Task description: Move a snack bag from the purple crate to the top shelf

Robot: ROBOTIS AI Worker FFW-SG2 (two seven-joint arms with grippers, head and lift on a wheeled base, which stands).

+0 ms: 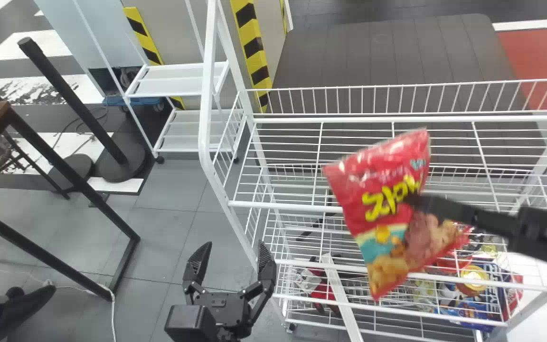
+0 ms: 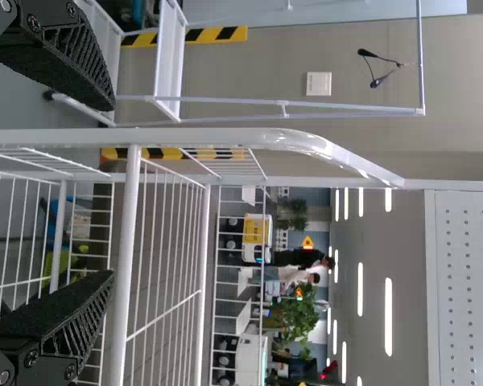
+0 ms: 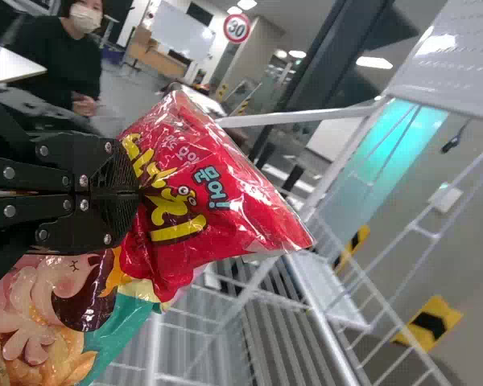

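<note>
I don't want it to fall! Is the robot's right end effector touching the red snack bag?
Touching. The right wrist view shows it: the right end effector pinches the red snack bag, and its film creases there.

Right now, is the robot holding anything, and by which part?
Yes, the right gripper is pinching the red snack bag at one side, by the big yellow letters.

- Head view: bright, even light; a white patch (image 1: pixel 546 289) at lower right washes out.
- Head view: the snack bag (image 1: pixel 382 209), right of centre, is blurred, with glare on its upper left.
- Left wrist view: ceiling lights (image 2: pixel 388 318) glow right of centre.
- Right wrist view: highlights streak the bag; a teal panel (image 3: pixel 394 153) glows at upper right.
</note>
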